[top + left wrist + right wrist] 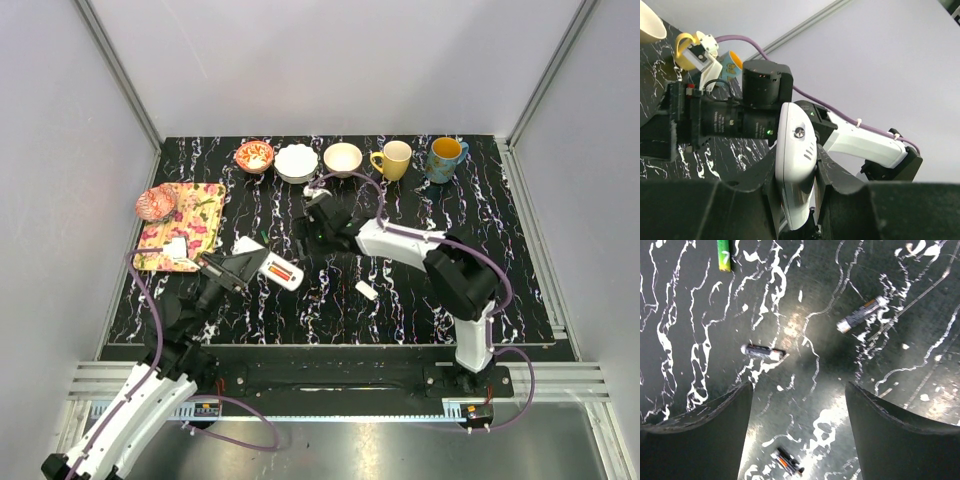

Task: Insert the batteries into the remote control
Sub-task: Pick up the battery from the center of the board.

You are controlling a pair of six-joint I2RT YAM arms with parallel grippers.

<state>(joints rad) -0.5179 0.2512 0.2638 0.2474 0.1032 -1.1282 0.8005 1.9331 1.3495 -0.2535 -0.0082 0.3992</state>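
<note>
The white remote control (281,272) lies tilted at the centre left, back up, with a reddish-orange battery in its slot. My left gripper (243,268) is shut on its left end; in the left wrist view the remote control (795,165) is pinched between both black fingers (850,175). Over the table's middle, my right gripper (305,230) points down, open and empty (797,387). Three batteries lie loose on the black marbled top below it: one (762,351) just beyond the left finger, one (861,314) farther right, one (788,462) between the fingers, nearer the wrist.
A small white tab (366,290) lies right of the remote. Three bowls (296,162) and two mugs (392,159) line the back edge. A patterned cloth (185,222) covers the left side. A green stick-like item (724,255) lies beyond the batteries.
</note>
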